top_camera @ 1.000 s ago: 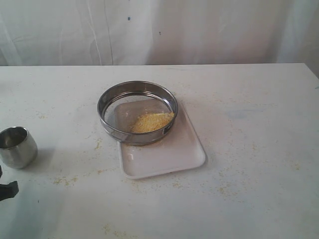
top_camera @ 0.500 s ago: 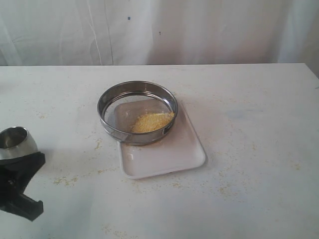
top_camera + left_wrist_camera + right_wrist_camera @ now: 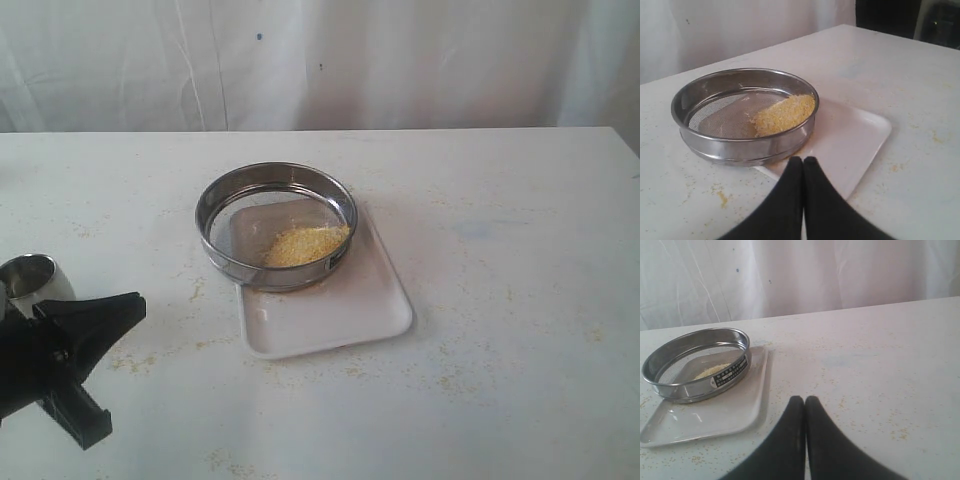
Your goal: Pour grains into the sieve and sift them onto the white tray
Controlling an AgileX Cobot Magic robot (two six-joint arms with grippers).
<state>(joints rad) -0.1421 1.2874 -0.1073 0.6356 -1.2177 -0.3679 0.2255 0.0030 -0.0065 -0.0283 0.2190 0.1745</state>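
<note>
The steel sieve (image 3: 276,224) rests on the far half of the white tray (image 3: 345,305) in the middle of the table. A pile of yellow grains (image 3: 304,244) lies against its near right wall. My left gripper (image 3: 135,303) has come in at the lower left of the exterior view, shut and empty, pointing toward the tray. In the left wrist view its tips (image 3: 803,160) are pressed together just short of the tray (image 3: 855,135) and sieve (image 3: 745,112). My right gripper (image 3: 805,399) is shut and empty over bare table, to the right of the tray (image 3: 705,415) and sieve (image 3: 696,362).
A small steel cup (image 3: 32,279) stands at the left edge of the table, just behind my left arm. Yellowish specks are scattered over the white tabletop (image 3: 500,250). A white curtain hangs behind the table.
My left gripper has closed and moved up and to the right into the exterior view, away from the steel cup and toward the tray. Sieve, tray and grains have not moved.
</note>
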